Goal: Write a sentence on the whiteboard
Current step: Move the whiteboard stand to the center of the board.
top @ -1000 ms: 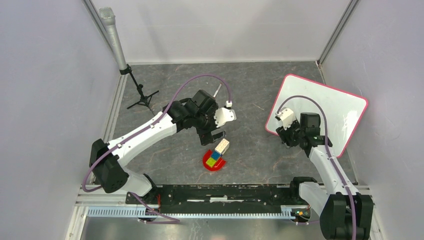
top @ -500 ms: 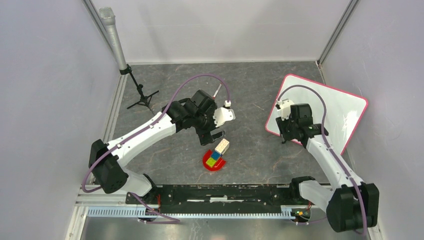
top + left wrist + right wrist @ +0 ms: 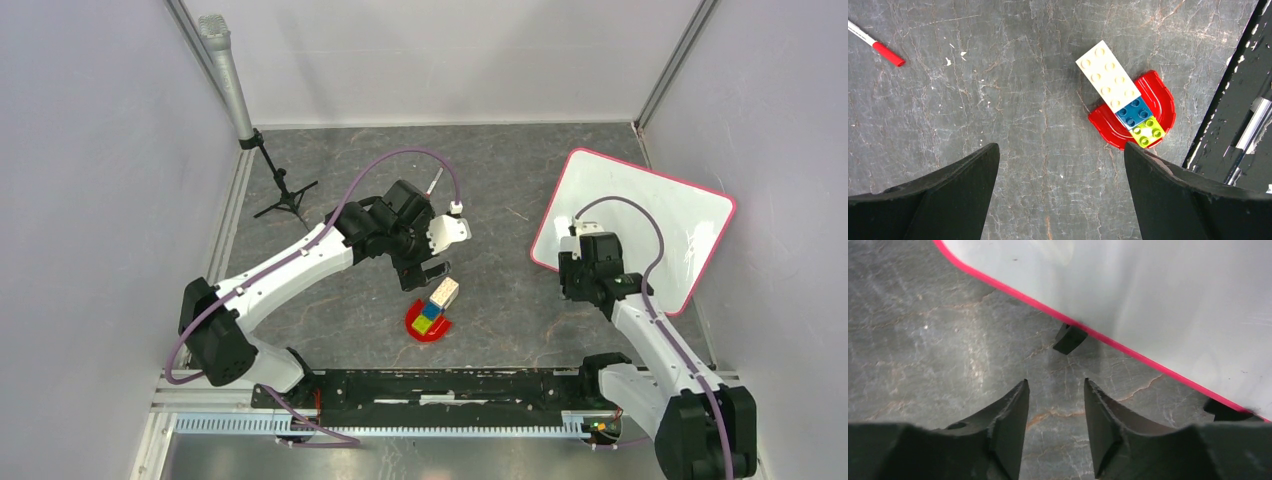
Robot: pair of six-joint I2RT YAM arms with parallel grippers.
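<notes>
The right gripper point(image 3: 1055, 382) stands partly open, a narrow gap between its two dark fingers and nothing in that gap. It points down at the grey marbled table point(image 3: 923, 340) just short of the whiteboard point(image 3: 1173, 300). A small black clip point(image 3: 1070, 338) on the board's pink-red border sits at 12 o'clock from the fingertips, apart from them. A second clip point(image 3: 1228, 410) shows at 4 o'clock. Whether the fingertips touch the table is hard to judge from the wrist view. In the top view the right arm rises from its base toward 11 o'clock, with the wrist bent down over the board's near left edge.

The left gripper point(image 3: 1060, 150) is spread as wide as it goes and holds nothing, hanging above bare table. At 1 o'clock from its gap lies a row of toy bricks: a long white brick point(image 3: 1108, 77), a blue brick point(image 3: 1134, 114) and a lime-green brick point(image 3: 1148, 132), resting on a red curved piece point(image 3: 1160, 100). A red-capped marker point(image 3: 878, 42) lies well apart at 10 o'clock. The left arm stretches from its base toward 2 o'clock to the table's middle.

The whiteboard stands propped at a slant at 3 o'clock on the table, skewed, its face showing only faint marks.
</notes>
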